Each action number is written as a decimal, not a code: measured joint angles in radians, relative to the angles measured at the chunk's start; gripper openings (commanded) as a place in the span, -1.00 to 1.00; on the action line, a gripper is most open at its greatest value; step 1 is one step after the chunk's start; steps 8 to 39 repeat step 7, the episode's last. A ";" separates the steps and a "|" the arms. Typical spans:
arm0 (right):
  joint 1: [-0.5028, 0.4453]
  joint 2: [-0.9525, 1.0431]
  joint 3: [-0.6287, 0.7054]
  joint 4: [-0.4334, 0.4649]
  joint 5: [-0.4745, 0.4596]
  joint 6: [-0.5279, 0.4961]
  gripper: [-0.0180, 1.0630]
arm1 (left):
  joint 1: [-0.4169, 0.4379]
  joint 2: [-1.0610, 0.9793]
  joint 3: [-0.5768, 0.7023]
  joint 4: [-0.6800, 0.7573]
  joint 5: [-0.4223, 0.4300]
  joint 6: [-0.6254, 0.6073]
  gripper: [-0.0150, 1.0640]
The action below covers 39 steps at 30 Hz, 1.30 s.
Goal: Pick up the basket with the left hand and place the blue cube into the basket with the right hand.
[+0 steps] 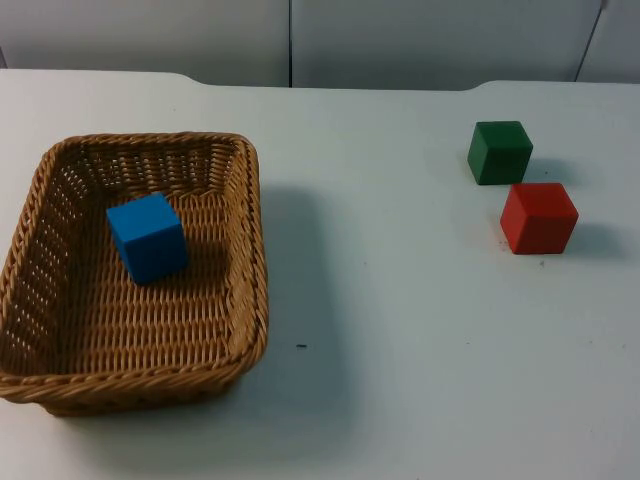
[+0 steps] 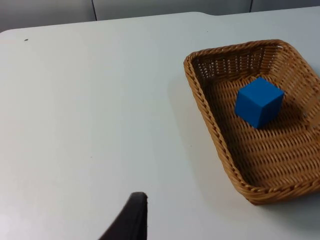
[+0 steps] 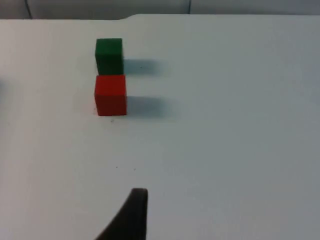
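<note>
The blue cube [image 1: 148, 237] lies inside the basket [image 1: 250, 260] near the table's [image 1: 400, 330] left edge. Green cube [image 1: 499, 151] and red cube [image 1: 539, 217] sit close together near the right edge. Finger state of either gripper cannot be told.

Blue cube [image 2: 258, 102] inside basket [image 2: 210, 125]

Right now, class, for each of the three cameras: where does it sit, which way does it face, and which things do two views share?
Top view: fixed above, looking down and forward at the wicker basket, blue cube, green cube and red cube.
Left wrist view: on the left arm, facing the basket and blue cube, shared with the top view; a black fingertip.
Right wrist view: on the right arm, facing the green and red cubes, also shared; a black fingertip.
</note>
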 measured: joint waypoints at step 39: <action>-0.049 0.000 0.000 0.000 0.000 0.000 0.97 | 0.000 0.000 0.000 0.000 0.000 0.000 0.98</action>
